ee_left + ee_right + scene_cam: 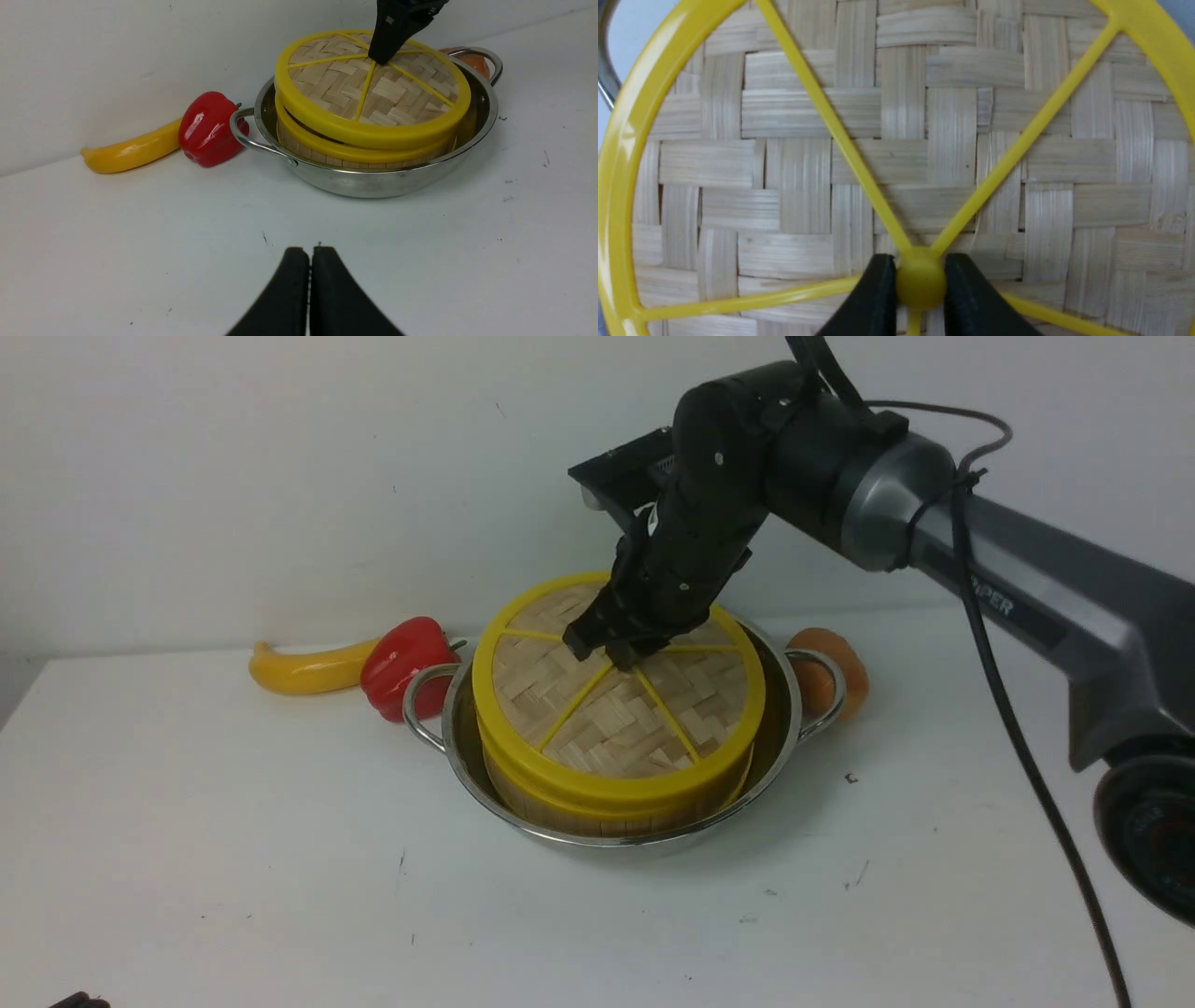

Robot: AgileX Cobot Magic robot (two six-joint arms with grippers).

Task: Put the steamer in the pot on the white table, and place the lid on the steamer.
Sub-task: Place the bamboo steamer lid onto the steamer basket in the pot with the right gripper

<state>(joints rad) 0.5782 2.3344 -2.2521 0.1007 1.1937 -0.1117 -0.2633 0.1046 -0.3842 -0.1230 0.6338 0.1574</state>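
White tabletop (280, 859) is seen, with the pot (644, 841) set on it; the steamer (597, 817) inside is mostly hidden beneath the lid (597, 709), and the left gripper (310, 254) is cut off at the front view's edge. "PiPER" can be read on the right arm (1027, 579). The lid's knob (920, 280) is pinched between the partly parted fingers of the right gripper (920, 282), steamer and pot below them, while the left gripper's fingers are nearly closed, nothing held.

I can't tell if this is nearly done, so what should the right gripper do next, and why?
Probably ease the lid into line with the steamer before letting go: the right gripper is pinching its knob, and the left wrist view shows a dark gap between their rims on one side.
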